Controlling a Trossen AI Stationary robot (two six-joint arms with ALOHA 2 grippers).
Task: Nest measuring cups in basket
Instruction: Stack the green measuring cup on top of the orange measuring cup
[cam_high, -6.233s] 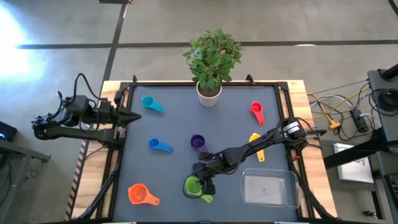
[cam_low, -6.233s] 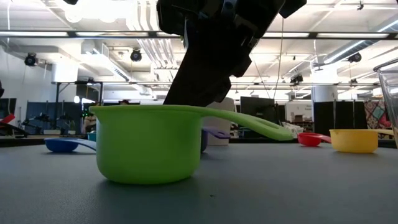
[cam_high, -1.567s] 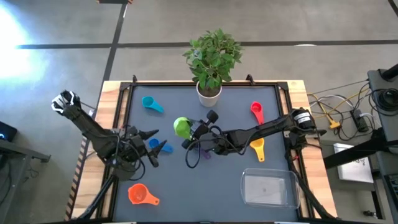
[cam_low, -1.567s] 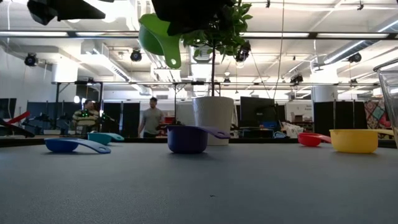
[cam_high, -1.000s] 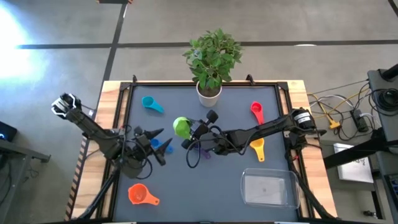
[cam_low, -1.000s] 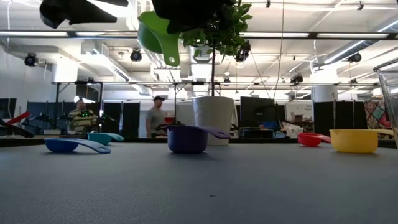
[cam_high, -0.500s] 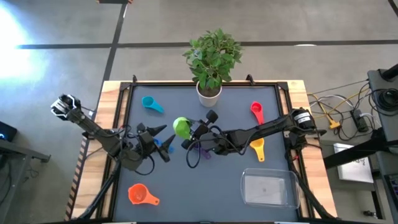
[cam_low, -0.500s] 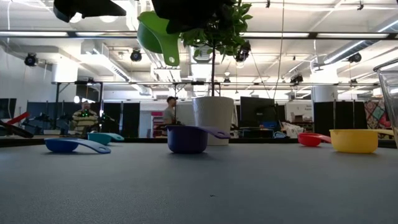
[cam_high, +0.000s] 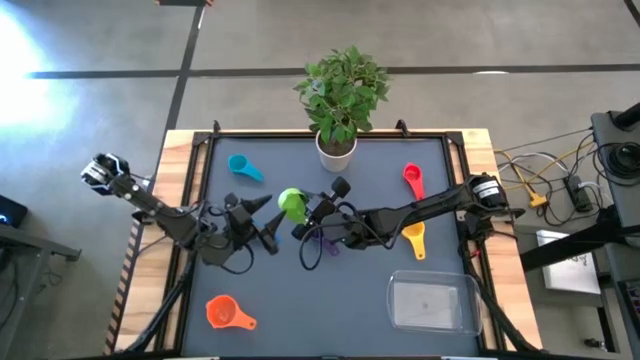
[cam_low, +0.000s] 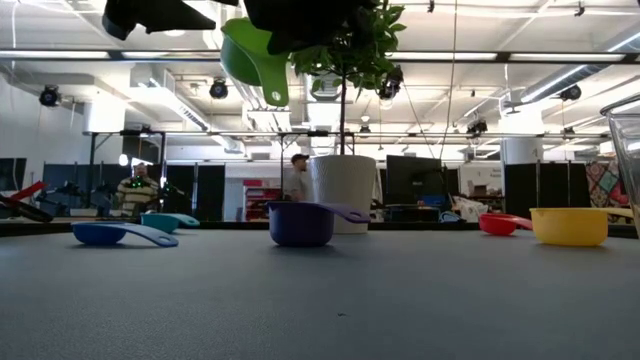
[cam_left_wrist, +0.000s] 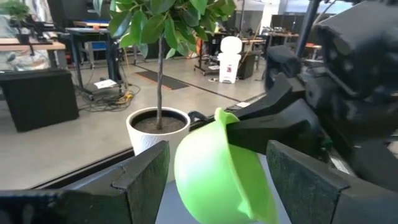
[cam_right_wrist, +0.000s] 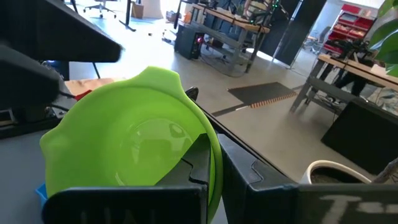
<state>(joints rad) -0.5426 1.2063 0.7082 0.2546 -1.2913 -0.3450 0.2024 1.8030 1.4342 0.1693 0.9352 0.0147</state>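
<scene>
Cups for nesting lie scattered across a dark table (cam_high: 280, 300) while the clear basket (cam_high: 430, 303) waits empty at the near right corner, well apart from the action. A potted plant (cam_high: 340, 100) stands at the far edge. Over mid-table the right gripper (cam_high: 312, 210) is clamped on the rim of the green cup (cam_high: 292, 204), holding it aloft and tilted, bowl turned toward the left gripper (cam_high: 262, 222), whose fingers (cam_left_wrist: 146, 177) are spread wide on either side of the bowl. This looks like a mid-air handover. The purple cup (cam_high: 325, 240) sits on the table under the right arm; blue (cam_low: 112, 233) lies under the left gripper, teal (cam_high: 243, 167) far left, orange (cam_high: 228, 314) near left, red (cam_high: 413, 181) and yellow (cam_high: 412, 238) to the right.

The risk, as judged from here: the green bowl is round and slick, and if the right gripper lets go before the left has closed squarely, the cup could drop, bounce and knock the purple or blue one. The two grippers are also near enough to collide.
</scene>
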